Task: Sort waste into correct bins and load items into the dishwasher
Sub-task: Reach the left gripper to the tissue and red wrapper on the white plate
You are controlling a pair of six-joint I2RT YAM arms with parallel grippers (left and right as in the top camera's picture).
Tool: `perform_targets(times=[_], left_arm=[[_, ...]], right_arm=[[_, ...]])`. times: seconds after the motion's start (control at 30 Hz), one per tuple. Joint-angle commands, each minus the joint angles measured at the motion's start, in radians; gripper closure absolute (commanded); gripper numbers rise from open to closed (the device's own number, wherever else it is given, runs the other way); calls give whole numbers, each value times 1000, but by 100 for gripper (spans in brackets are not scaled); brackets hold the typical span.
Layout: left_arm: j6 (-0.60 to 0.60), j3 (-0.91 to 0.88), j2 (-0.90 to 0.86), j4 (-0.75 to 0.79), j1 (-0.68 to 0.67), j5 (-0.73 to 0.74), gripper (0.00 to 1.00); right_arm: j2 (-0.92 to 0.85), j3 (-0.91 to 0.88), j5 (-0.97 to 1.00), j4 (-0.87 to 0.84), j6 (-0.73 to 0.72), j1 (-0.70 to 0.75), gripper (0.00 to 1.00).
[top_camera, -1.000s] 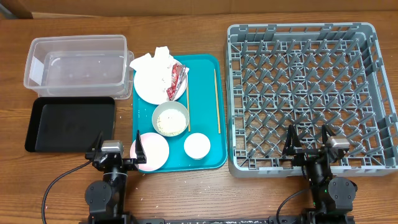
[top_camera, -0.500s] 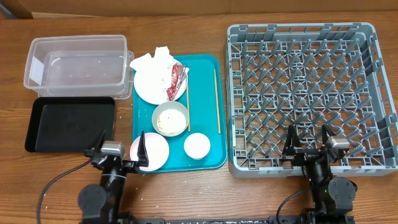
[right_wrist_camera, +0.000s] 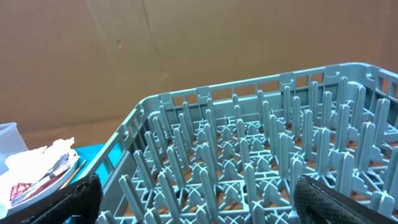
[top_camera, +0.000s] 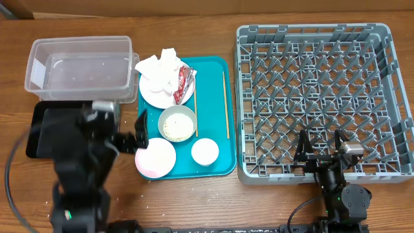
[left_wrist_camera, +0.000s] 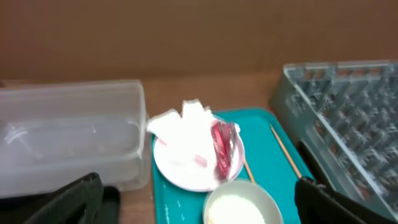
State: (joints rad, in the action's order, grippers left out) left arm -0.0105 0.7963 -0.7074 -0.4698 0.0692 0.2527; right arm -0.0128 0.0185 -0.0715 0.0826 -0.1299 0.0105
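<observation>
Left gripper (top_camera: 114,129), jaws wide; white plate (left_wrist_camera: 180,168) ahead

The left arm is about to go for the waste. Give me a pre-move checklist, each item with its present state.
1. Left pincer open, nothing in it: ok.
2. Napkins and red wrapper exposed on the white plate: ok.
3. Clear tub uncovered: ok.
4. Black tray unobstructed: not ok, the left arm is over it.
5. Right pincer open, away from the teal tray: ok.
6. Left pincer's height above the table: well clear.
</observation>
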Motion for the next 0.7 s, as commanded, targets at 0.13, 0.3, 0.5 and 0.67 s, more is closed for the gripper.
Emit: perform_targets(times=[0.13, 0.3, 0.5, 0.67], left_arm=[[-50, 504, -415, -328, -97, -36, 0], [-50, 809, -647, -561, -176, -105, 0], [-57, 964, -818, -566, -214, -85, 0], [-69, 964, -898, -511, -214, -80, 0]], right_arm=[[10, -11, -1, -6, 3, -6, 0], [10, -11, -1, -6, 3, -6, 0], [10, -11, -1, -6, 3, -6, 0], [10, -11, -1, -6, 3, -6, 0]])
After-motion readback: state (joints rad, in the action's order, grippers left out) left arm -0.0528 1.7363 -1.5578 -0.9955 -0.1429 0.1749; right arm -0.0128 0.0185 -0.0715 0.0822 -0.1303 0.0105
